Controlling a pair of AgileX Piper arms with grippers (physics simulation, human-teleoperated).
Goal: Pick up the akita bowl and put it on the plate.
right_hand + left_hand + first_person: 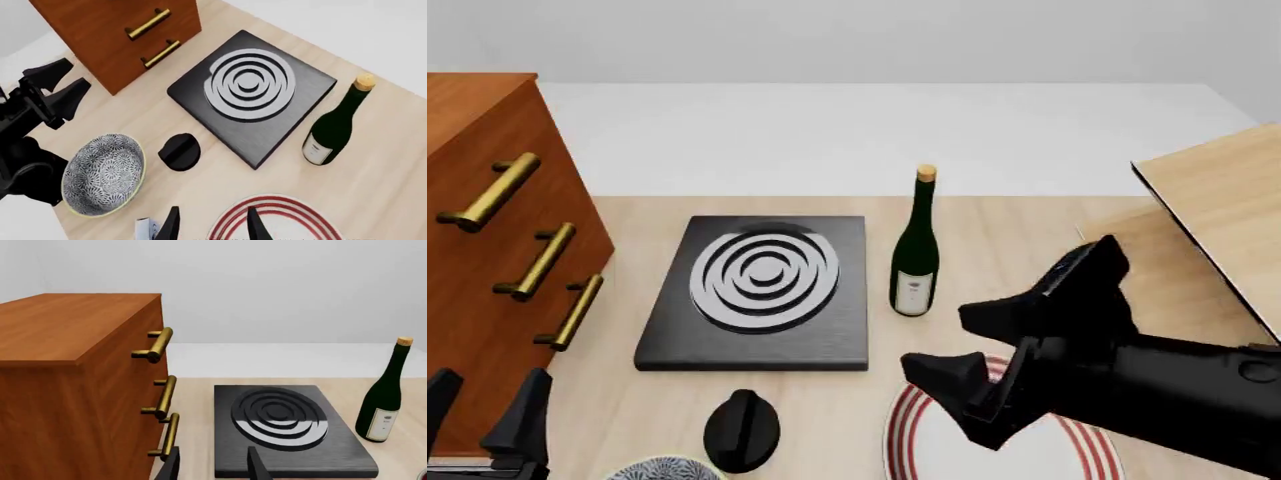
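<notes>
While nothing is yet held: both arms hang free of the task's things.
Akita bowl: the round deep bowl with a dense dark-blue-and-white floral inside and pale rim (105, 172) sits upright on the pale wooden table (1001, 240), just beside the black knob-like object (180, 151), on the side away from the plate.
Plate: the large round white plate with red concentric rings (280, 220) lies flat on the knob's other side, apart from the bowl.
Left gripper (58, 87): fingers spread, empty, near the bowl, between it and the brown wooden drawer cabinet with brass handles (481, 260).
Right gripper (981, 350): fingers spread, empty, poised above the plate.
Other things: a black slab with grey-white rings (761, 290) and a dark green wine bottle (916, 250) stand beyond the knob.
Step in hand: reaching for the bowl, judged.
Doing it well: pinch the near rim wall with one finger inside; lift clear of the knob before crossing; lower level onto the plate's centre.
</notes>
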